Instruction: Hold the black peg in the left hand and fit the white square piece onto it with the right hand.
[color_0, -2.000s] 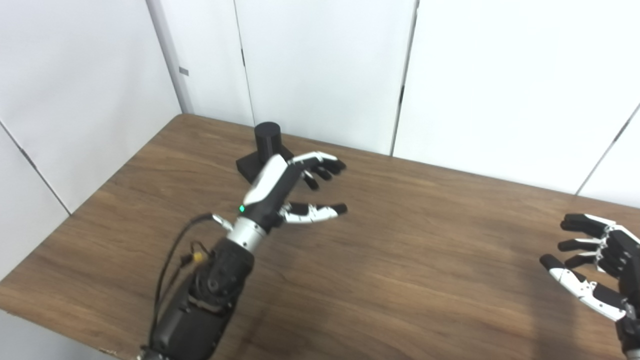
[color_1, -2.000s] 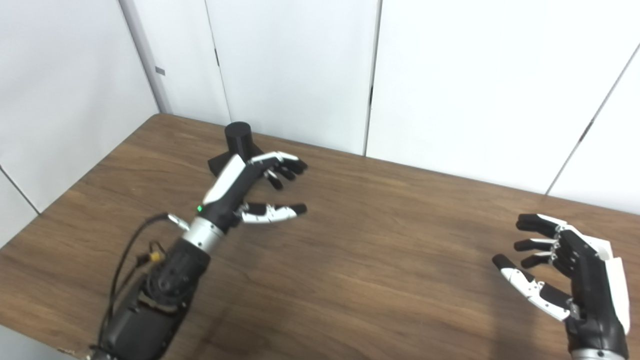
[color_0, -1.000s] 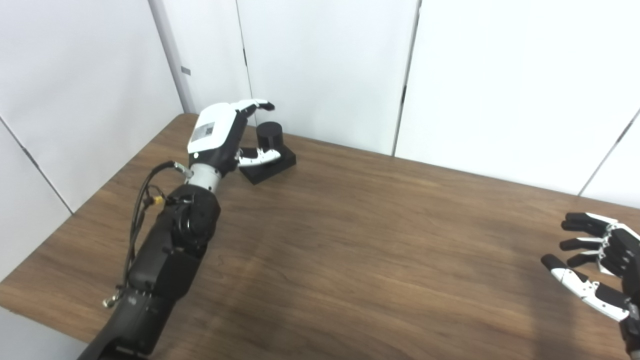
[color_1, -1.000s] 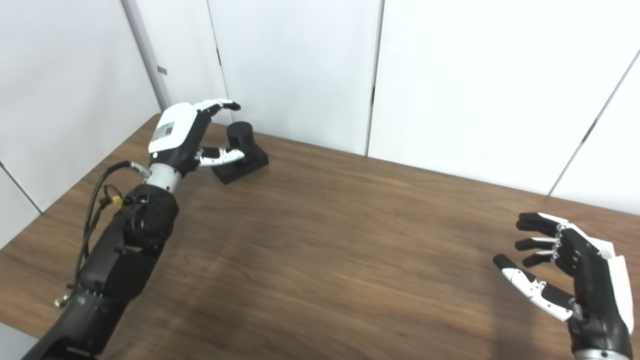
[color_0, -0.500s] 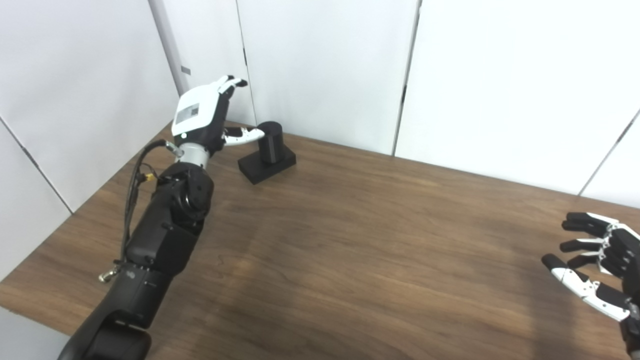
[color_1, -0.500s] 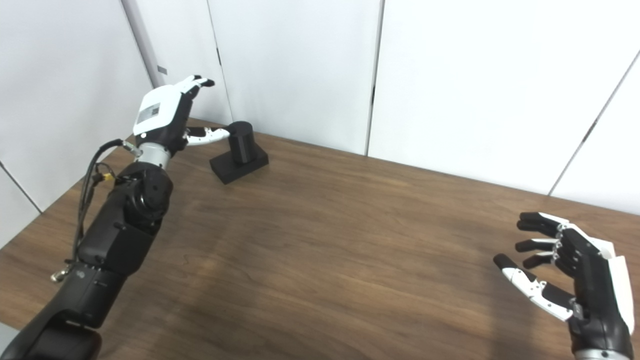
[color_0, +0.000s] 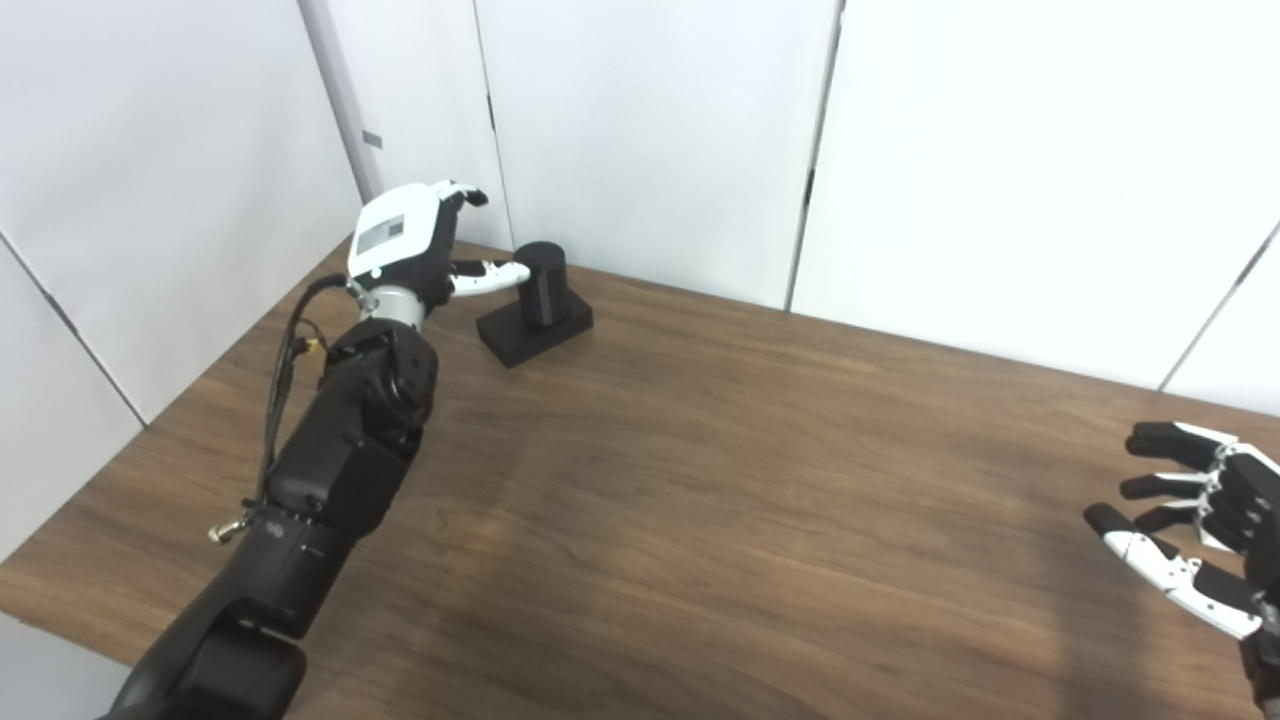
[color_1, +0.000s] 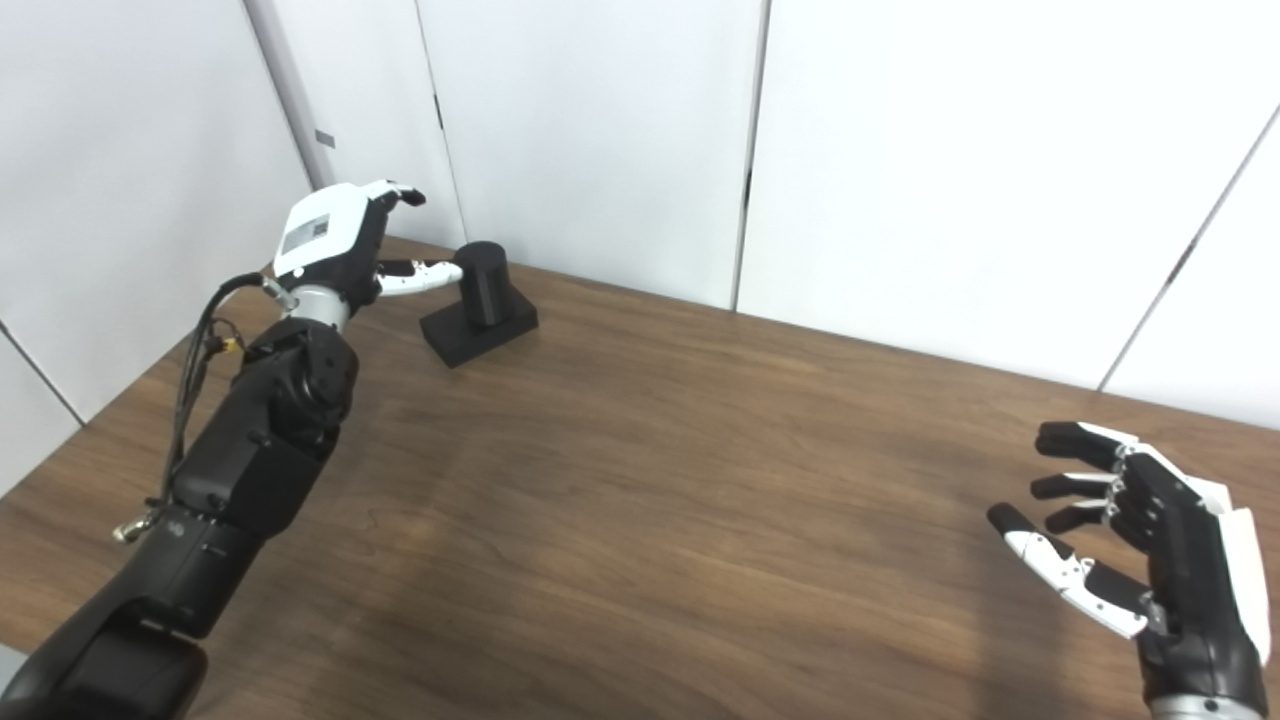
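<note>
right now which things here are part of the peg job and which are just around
Part of the job:
black peg, upright on its square base
left hand, open beside the peg
right hand, open, empty
white square piece: not in view

Just around:
table
white wall panels

No legible text; only a blurred label on the left hand (color_0: 400, 240).

Black arms, white-backed black-tipped left hand (color_0: 405, 248), loose cable (color_0: 285, 375)

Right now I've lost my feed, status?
Left hand open beside black peg, thumb at it. Right hand open, idle. White square piece not in view.
</note>
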